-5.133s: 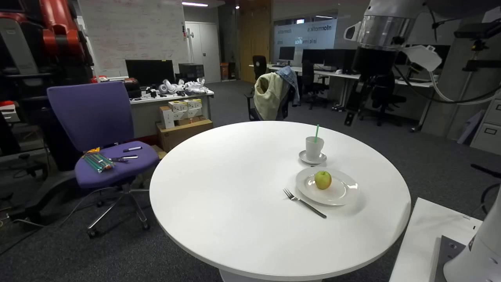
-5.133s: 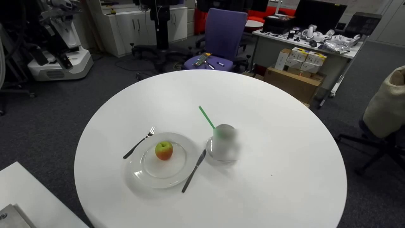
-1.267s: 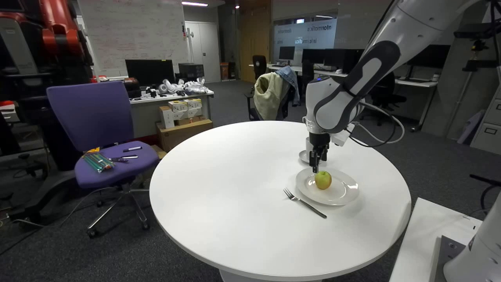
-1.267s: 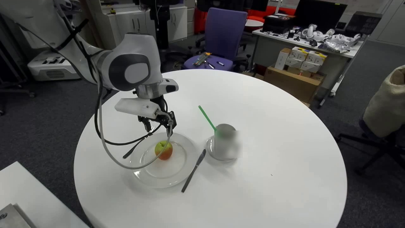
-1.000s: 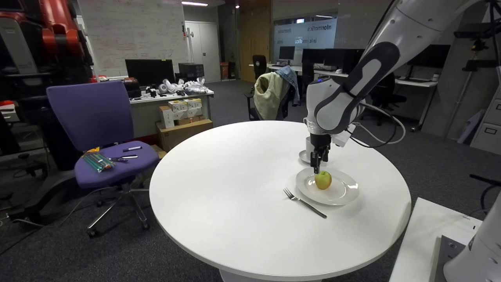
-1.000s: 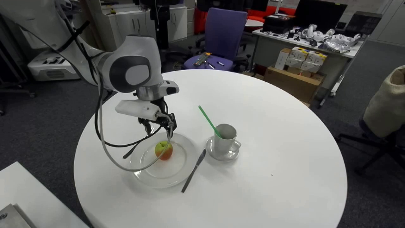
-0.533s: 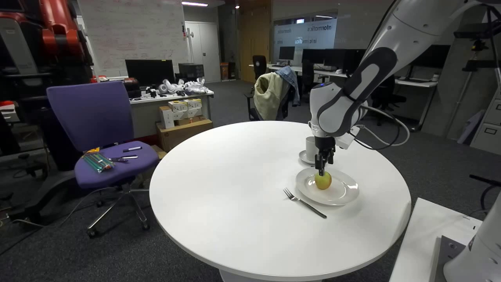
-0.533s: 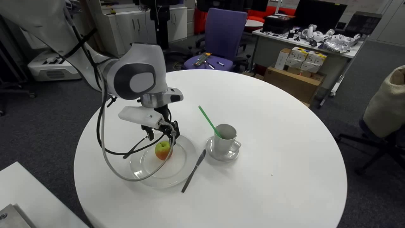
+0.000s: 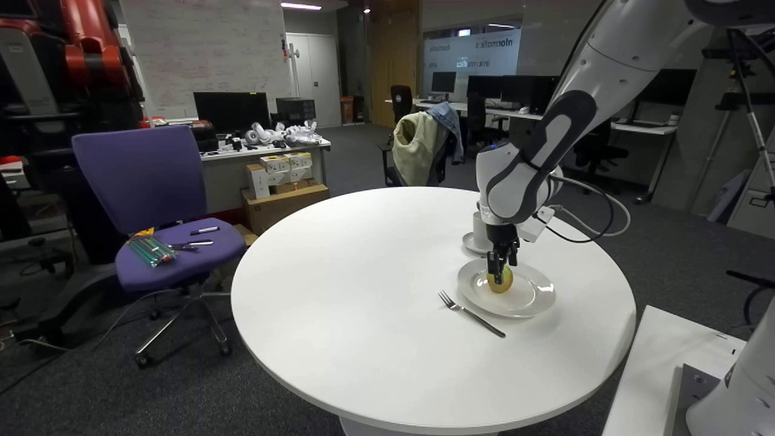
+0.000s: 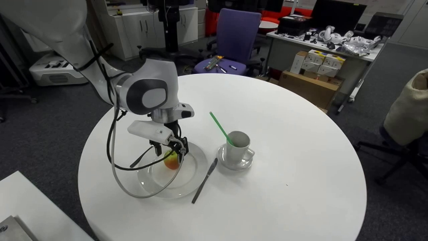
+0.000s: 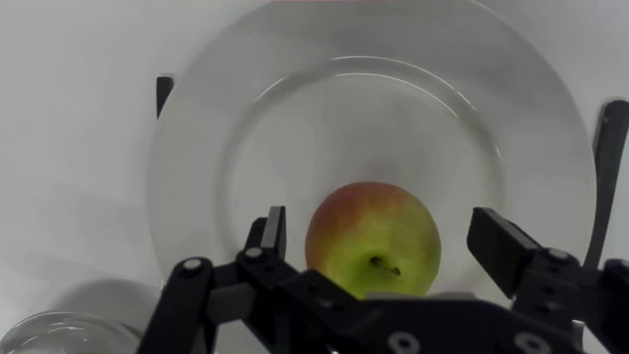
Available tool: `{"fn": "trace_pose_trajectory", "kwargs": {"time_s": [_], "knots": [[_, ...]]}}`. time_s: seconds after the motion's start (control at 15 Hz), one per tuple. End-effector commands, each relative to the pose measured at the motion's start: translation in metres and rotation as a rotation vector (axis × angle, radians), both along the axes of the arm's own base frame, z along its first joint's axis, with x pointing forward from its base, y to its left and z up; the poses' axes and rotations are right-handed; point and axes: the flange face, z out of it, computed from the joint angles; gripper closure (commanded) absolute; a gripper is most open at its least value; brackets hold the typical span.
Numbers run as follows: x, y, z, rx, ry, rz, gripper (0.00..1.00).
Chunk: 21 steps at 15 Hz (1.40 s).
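A red-and-green apple (image 11: 373, 221) sits stem up on the white plate (image 11: 383, 29). It shows in both exterior views, partly hidden by my gripper (image 9: 504, 271). In the wrist view my gripper (image 11: 379, 232) is open, with one finger on each side of the apple. A gap shows between the apple and each finger, and nothing is held. In an exterior view the gripper (image 10: 170, 155) is low over the plate (image 10: 197, 170), its fingertips at about the height of the apple (image 10: 171, 163). The near edge of the apple is hidden by the gripper body in the wrist view.
A fork (image 9: 472, 315) lies on one side of the plate, a knife (image 10: 205, 180) on the other. A white mug (image 10: 238, 147) with a green straw (image 10: 219, 125) stands on a saucer (image 10: 221, 157) beside the knife. The round white table (image 9: 363, 303) carries all. A purple chair (image 9: 145, 181) stands beyond.
Over five seconds the arm has come in from beyond the table to above the plate. In the last second the gripper has lowered around the apple. The apple, plate and cutlery have not moved.
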Motion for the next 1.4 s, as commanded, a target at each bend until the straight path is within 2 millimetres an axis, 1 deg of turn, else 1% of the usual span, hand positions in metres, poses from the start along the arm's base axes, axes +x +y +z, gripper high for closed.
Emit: {"fn": "trace_pose_trajectory", "kwargs": {"time_s": [0.0, 0.07, 0.47, 0.53, 0.6, 0.67, 0.73, 0.87, 0.93, 1.0, 1.07, 1.13, 1.2, 1.27, 1.33], "knots": [[0.018, 0.006, -0.015, 0.039, -0.008, 0.007, 0.0], [0.022, 0.009, -0.018, 0.042, -0.008, 0.007, 0.0], [0.041, 0.013, -0.033, 0.039, -0.011, 0.013, 0.0], [0.044, 0.013, -0.035, 0.037, -0.009, 0.014, 0.25], [0.045, 0.014, -0.037, 0.036, -0.006, 0.015, 0.26], [0.047, 0.013, -0.037, 0.035, -0.007, 0.013, 0.32], [0.049, 0.013, -0.039, 0.033, -0.007, 0.011, 0.42], [0.052, 0.012, -0.039, 0.029, -0.006, 0.009, 0.56], [0.052, 0.012, -0.041, 0.028, -0.005, 0.008, 0.6], [0.052, 0.012, -0.041, 0.028, -0.003, 0.007, 0.17], [0.052, 0.012, -0.04, 0.026, -0.003, 0.007, 0.12], [0.049, 0.01, -0.037, 0.026, -0.002, 0.007, 0.1], [0.05, 0.01, -0.036, 0.024, -0.003, 0.007, 0.04], [0.049, 0.009, -0.036, 0.023, -0.002, 0.007, 0.0], [0.049, 0.01, -0.036, 0.021, -0.001, 0.008, 0.0]]}}
